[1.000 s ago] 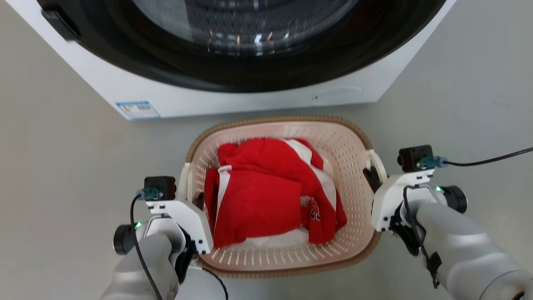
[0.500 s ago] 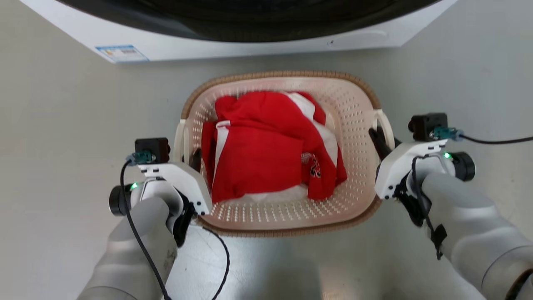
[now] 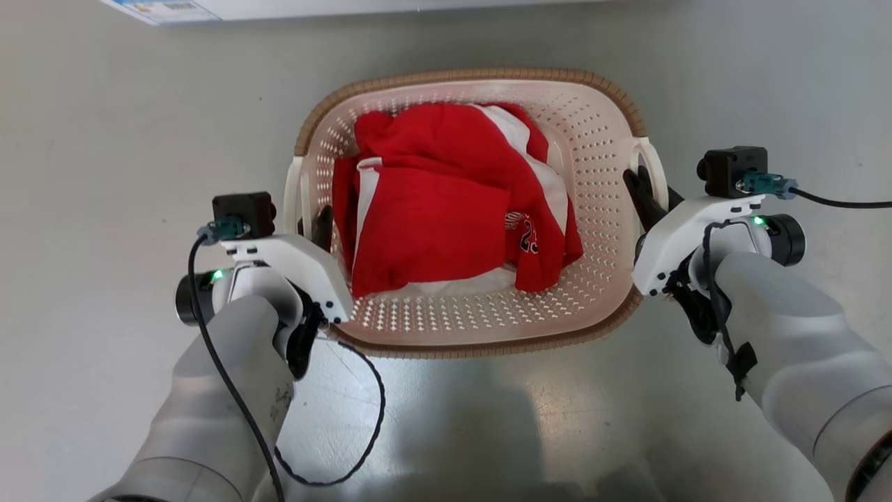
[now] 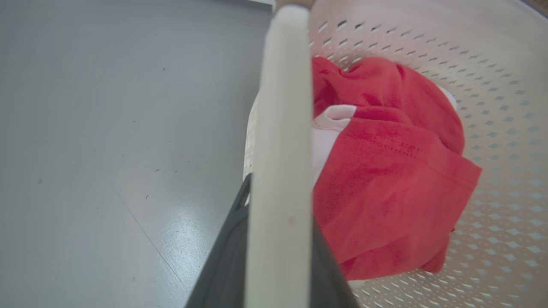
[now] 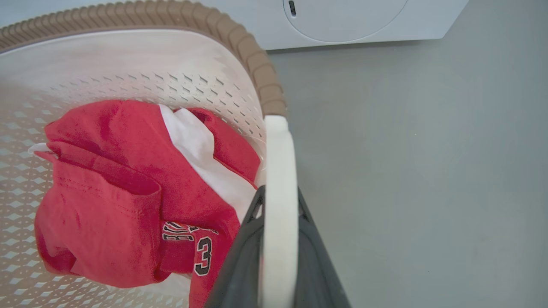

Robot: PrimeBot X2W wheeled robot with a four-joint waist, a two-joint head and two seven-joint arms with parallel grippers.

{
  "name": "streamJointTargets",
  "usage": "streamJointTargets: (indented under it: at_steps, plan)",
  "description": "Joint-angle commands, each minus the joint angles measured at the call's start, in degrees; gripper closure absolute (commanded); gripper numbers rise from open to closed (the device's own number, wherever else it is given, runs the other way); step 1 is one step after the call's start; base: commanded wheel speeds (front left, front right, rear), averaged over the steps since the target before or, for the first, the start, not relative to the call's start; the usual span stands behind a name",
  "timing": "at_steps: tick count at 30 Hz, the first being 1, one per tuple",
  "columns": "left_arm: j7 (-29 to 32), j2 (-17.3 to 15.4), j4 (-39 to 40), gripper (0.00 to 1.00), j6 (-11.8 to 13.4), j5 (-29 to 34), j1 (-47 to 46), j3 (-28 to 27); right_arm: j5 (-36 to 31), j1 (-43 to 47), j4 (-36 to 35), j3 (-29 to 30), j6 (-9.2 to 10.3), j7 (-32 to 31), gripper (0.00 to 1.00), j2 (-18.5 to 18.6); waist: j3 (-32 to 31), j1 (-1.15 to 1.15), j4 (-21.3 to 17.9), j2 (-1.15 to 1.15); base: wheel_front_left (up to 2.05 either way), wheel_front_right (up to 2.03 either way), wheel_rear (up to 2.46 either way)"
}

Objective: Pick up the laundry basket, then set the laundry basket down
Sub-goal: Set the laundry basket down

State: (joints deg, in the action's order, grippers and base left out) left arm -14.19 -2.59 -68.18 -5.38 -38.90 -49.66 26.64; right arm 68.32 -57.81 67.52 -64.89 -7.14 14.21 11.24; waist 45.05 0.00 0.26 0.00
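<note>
We have the laundry basket (image 3: pixel 599 209) between our 2 arms, on or just above the grey floor (image 3: pixel 104 174) and near the washing machine (image 5: pixel 342 21). We cannot tell whether its base is clear of the floor. The left gripper (image 3: pixel 319 226) has its jaws pinched narrow on the left handle (image 3: pixel 293 188). The right gripper (image 3: pixel 644 195) has its jaws pinched narrow on the right handle (image 3: pixel 655 164).

Each hold is a thin pinch on a smooth white loop. If 1 arm moves up or down faster than the other, we judge the basket would tilt and a handle could slide through the jaws. The red garment (image 3: pixel 432 209) could then shift and worsen the lean. The black cable (image 3: pixel 362 418) looping by our left arm hangs near the rim and might snag.

The head view gives us both holds at once and the rim's level, but not how deep each handle sits. The left wrist view shows the left handle running between the dark fingers (image 4: pixel 222 256). The right wrist view shows the same between its fingers (image 5: pixel 237 269), and also the numeral 3 printed on the garment.
</note>
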Motion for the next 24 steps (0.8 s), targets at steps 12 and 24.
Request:
streamJointTargets:
  at_steps: [12, 24]
  plan:
    - [-0.81, -0.76, 1.13, 1.0, -0.84, 2.88, -1.51, -3.72, -5.41, 1.79, 0.27, 4.64, -0.35, 0.78, 1.0, 0.52, 3.77, 0.0, 0.63, 0.0, 0.0, 0.0, 0.0]
    - [-0.81, -0.38, 1.01, 1.0, -1.06, 4.6, -2.16, -5.23, -8.56, 2.1, 0.3, 7.8, -0.35, 0.78, 1.0, 0.31, 5.57, 0.0, 1.26, 0.0, 0.0, 0.0, 0.0]
